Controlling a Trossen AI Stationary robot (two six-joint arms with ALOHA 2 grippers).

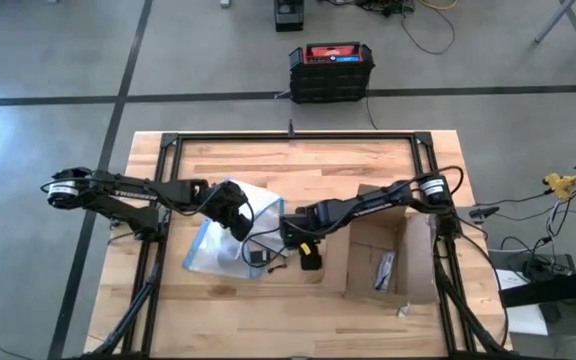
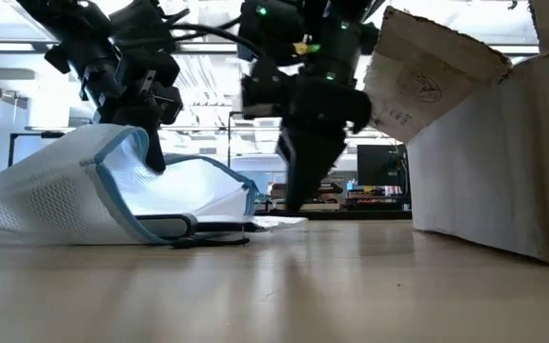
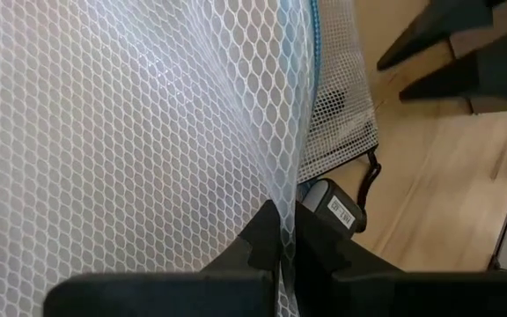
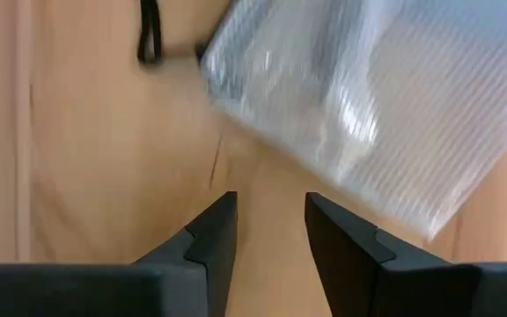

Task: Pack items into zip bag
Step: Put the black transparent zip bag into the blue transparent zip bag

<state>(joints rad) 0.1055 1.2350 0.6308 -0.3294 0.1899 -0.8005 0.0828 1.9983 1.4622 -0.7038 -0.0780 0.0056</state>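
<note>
The clear mesh-textured zip bag with a blue edge strip [image 1: 226,228] is pinched in the closed jaws of the left gripper [image 3: 282,231] and held partly raised off the wooden counter [image 1: 298,165]. Jaws of the right gripper [image 4: 269,220] are set narrowly apart, empty, just above the counter beside the bag and near the brown cardboard box [image 1: 393,255].

Grey concrete floor [image 1: 48,60] crossed by dark lines

One zip bag [image 1: 218,235] – one cardboard box [image 1: 393,260]

Clear pkg [image 4: 368,114] beyond fingers [image 4: 209,242]
</note>
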